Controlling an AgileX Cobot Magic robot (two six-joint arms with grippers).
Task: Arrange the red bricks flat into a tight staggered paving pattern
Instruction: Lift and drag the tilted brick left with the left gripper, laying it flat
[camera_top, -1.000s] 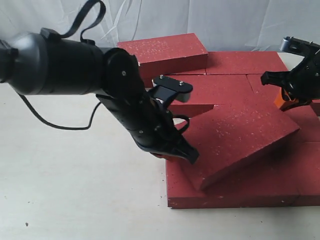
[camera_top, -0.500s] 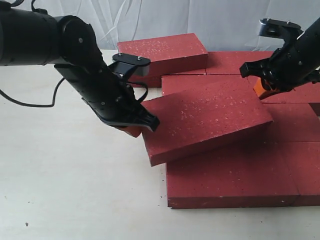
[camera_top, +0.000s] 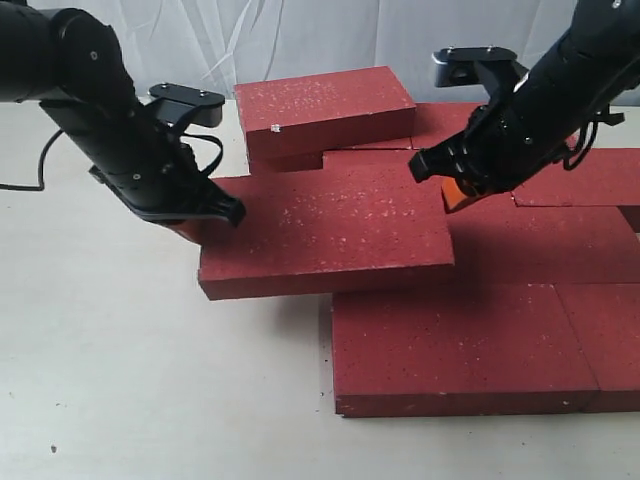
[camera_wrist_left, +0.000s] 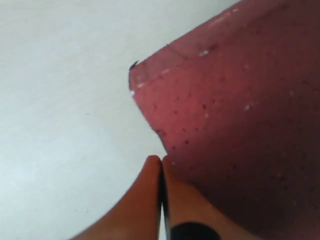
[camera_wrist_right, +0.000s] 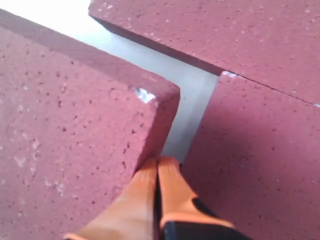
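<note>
Several red bricks lie in rows on the table. One loose red brick (camera_top: 325, 232) (camera_wrist_left: 240, 115) (camera_wrist_right: 75, 125) is held up above them between my two grippers, its left end sticking out over the table. My left gripper (camera_top: 203, 226) (camera_wrist_left: 160, 162) is shut, with its orange tips against that brick's left end. At the brick's right corner my right gripper (camera_top: 455, 192) (camera_wrist_right: 158, 162) is also shut and touches the brick's side. Neither has anything between its fingers. Another red brick (camera_top: 325, 105) lies stacked on the back row.
A long front brick (camera_top: 460, 345) ends the paved patch toward the camera. More bricks (camera_top: 590, 235) fill the right side. Bare white table (camera_top: 140, 370) spreads to the left and front. A white cloth backdrop (camera_top: 400, 35) hangs behind. A cable (camera_top: 20, 185) trails from the left arm.
The loose brick has been carried left and turned from slanted to nearly parallel with the rows. Both arms have moved left, the right one staying at the brick's right corner.
</note>
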